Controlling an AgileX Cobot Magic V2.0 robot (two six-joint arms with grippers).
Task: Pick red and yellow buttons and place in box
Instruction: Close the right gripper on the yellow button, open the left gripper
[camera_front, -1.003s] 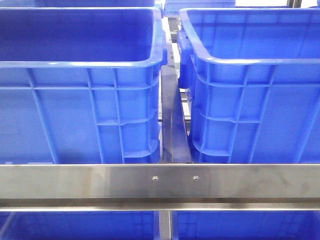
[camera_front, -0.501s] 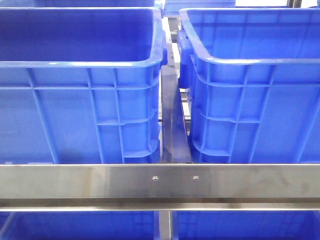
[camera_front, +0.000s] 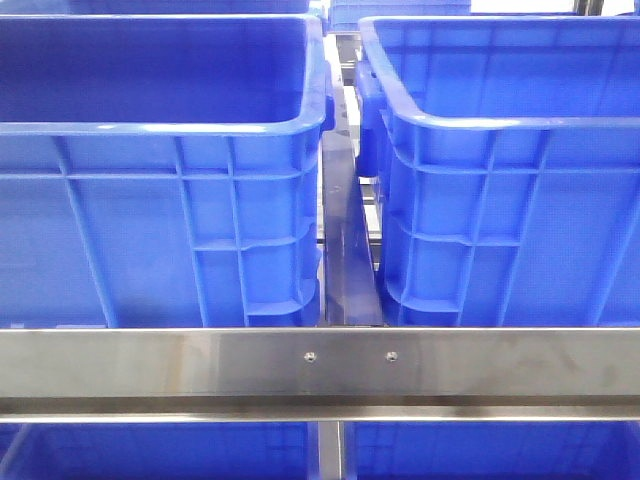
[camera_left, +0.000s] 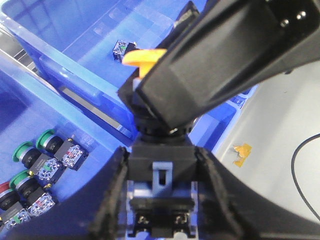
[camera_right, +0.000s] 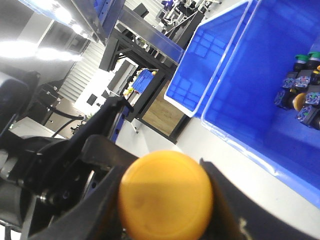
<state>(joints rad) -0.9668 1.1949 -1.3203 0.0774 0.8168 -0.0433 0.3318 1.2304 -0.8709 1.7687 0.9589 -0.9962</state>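
A yellow button (camera_right: 166, 196) with a round orange-yellow head fills the gap between the fingers of my right gripper (camera_right: 165, 200), which is shut on it. In the left wrist view my left gripper (camera_left: 161, 156) is shut on a button's black switch body (camera_left: 162, 167). The right gripper (camera_left: 215, 55) crosses just above that body, with an orange-yellow edge (camera_left: 142, 57) showing behind it, so both seem to hold the same button. A red button shows. Neither gripper shows in the front view.
Two big blue crates (camera_front: 160, 200) (camera_front: 510, 200) stand behind a steel rail (camera_front: 320, 365). One crate (camera_left: 95, 150) holds green-headed buttons (camera_left: 25, 150); another holds one loose button (camera_left: 120, 50). The right wrist view shows a crate (camera_right: 250, 105) with several buttons (camera_right: 300, 95).
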